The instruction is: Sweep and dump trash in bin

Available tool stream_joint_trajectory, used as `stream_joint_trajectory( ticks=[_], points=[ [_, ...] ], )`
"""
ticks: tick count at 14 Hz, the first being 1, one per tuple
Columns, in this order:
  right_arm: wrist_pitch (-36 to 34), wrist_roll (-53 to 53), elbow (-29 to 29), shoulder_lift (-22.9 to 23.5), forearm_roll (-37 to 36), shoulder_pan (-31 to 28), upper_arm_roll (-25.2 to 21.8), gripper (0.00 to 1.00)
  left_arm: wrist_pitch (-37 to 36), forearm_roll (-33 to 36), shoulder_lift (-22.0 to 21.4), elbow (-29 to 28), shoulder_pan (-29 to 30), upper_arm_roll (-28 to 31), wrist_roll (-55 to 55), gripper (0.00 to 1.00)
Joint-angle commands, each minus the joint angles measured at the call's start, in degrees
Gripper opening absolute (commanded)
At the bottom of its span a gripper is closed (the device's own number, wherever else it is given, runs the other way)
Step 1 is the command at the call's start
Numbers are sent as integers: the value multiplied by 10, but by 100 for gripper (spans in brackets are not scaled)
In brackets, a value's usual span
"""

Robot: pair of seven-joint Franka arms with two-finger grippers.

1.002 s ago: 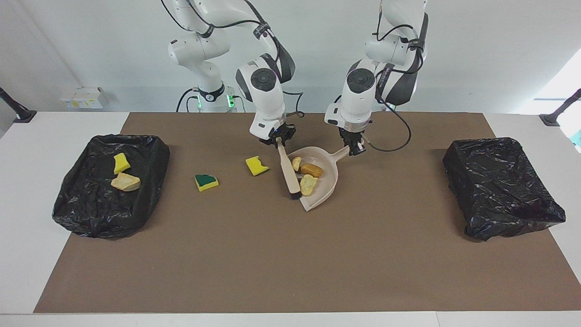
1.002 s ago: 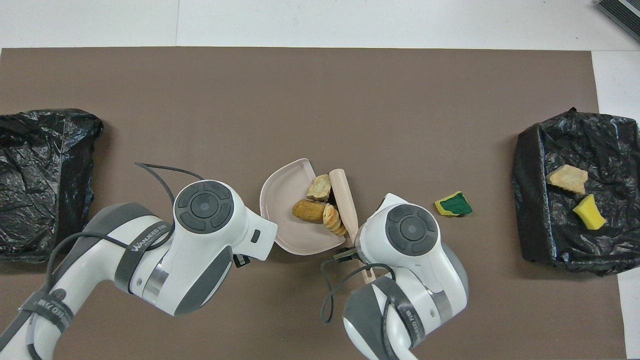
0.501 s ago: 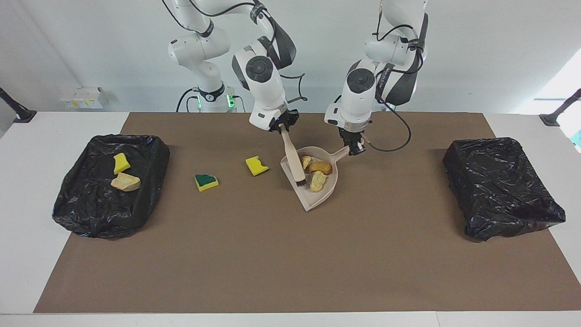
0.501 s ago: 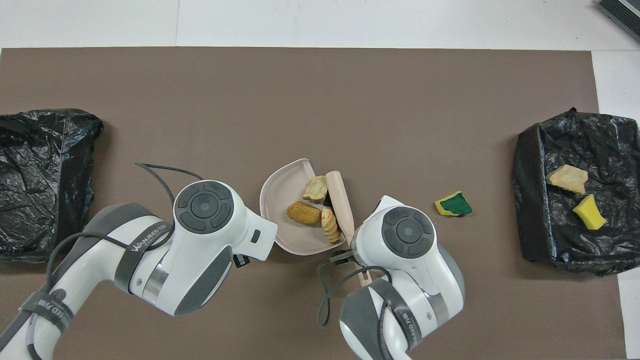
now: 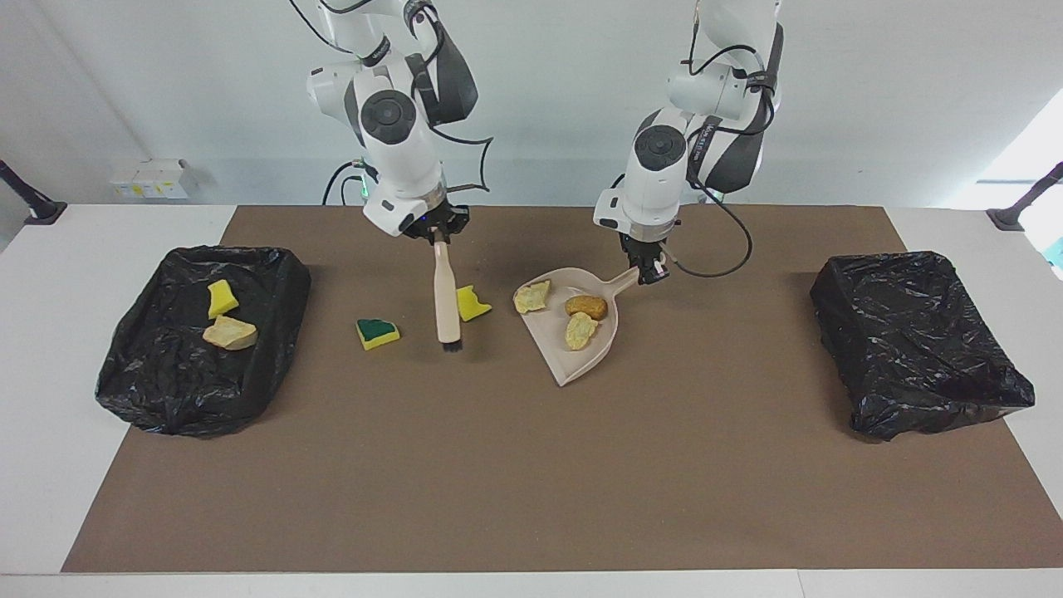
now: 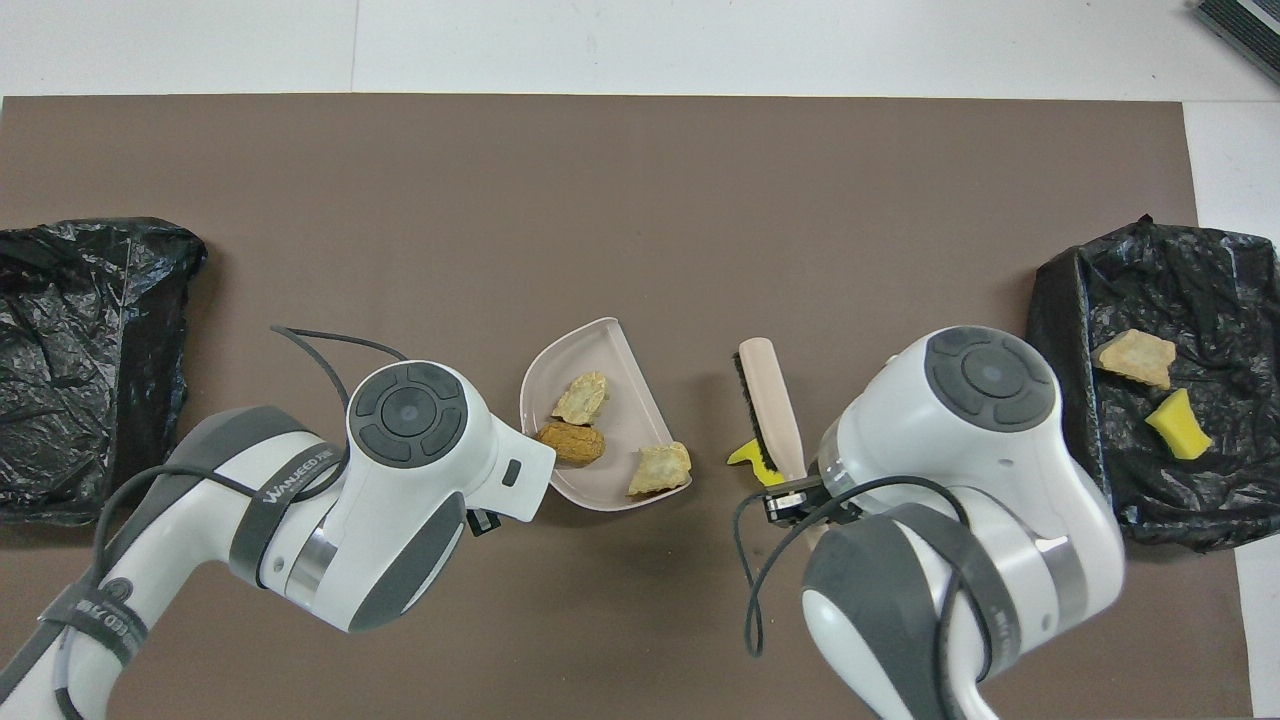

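The right claw (image 5: pixel 438 235) is clamped tight on the top of the handle of a brush (image 5: pixel 447 292), which is held at a slant with its black bristles down at the brown mat (image 5: pixel 531 465), between two loose sponge scraps: a yellow sponge piece (image 5: pixel 473 303) just beside the brush shaft and a green-topped sponge piece (image 5: pixel 377 332) nearer the right arm's end of the desk (image 5: pixel 50 349). The left claw (image 5: pixel 651 270) is closed on the handle of the dustpan (image 5: pixel 591 353), whose pan rests on the mat. Three bread-like lumps lie in the pan: a pale lump (image 5: pixel 531 296) at its open lip, an orange lump (image 5: pixel 586 306), and a tan lump (image 5: pixel 580 330). A black-lined bin (image 5: pixel 158 390) at the right arm's end holds a yellow scrap (image 5: pixel 221 297) and a tan scrap (image 5: pixel 230 333). A second black-lined bin (image 5: pixel 918 349) stands at the left arm's end.
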Motion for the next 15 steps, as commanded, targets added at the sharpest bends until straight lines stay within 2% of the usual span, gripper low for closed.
stream_joint_trajectory(
  ticks=[1,4,7,9,11,13,15],
  points=[
    [3,7,-42,-38,-44,-54,9,0,14,-9,-17,-21,-10,7,7,0],
    [76,-117,-108,-70,-48,-144,9,0,15,-9,-17,-21,-10,7,7,0],
    [161,-209,-174,-74,-52,-207,9,0,16,-9,-17,-21,-9,7,8,0],
    [182,-251,-205,-79,-53,-218,10,0,16,-9,-17,-21,-9,7,7,0],
    [205,-245,-242,-96,-53,-210,12,0,18,-9,-17,-21,-9,7,7,0],
    [233,-187,-264,-94,-41,-181,13,0,18,-9,-17,-21,-9,7,7,0],
    [225,-138,-266,-95,-41,-156,13,0,19,-9,-18,-26,-8,7,9,0]
  ],
)
